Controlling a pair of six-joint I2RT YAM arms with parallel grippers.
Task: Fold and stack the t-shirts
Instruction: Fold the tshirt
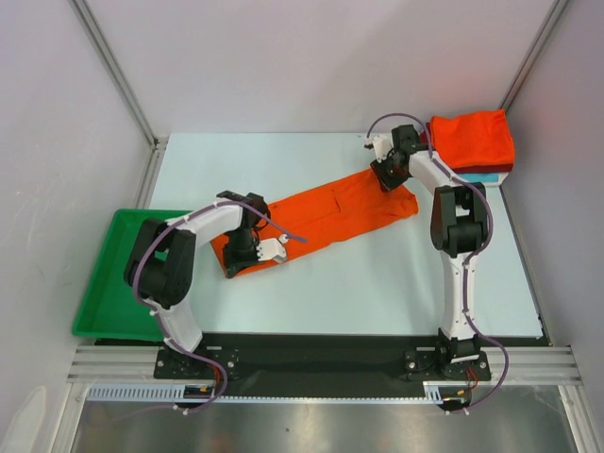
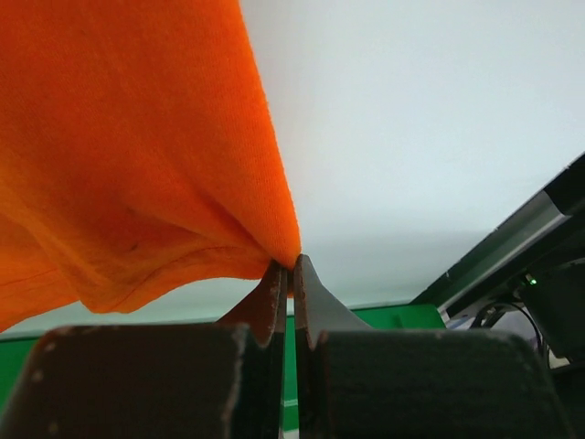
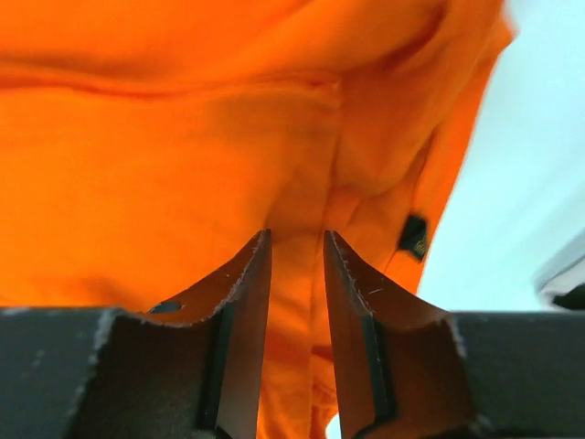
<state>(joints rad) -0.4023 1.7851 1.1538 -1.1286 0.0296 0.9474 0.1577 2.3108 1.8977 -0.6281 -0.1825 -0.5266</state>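
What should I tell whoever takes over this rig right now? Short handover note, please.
Left gripper: shut on the near-left edge of the orange shirt.
Right gripper: jaws slightly apart at the shirt's far-right end; grip unclear.
The shirt stretches as a long strip diagonally across the table, between the two grippers.
Done: folded stack sits in the far right corner.
Left: finish folding this shirt and place it on the stack.
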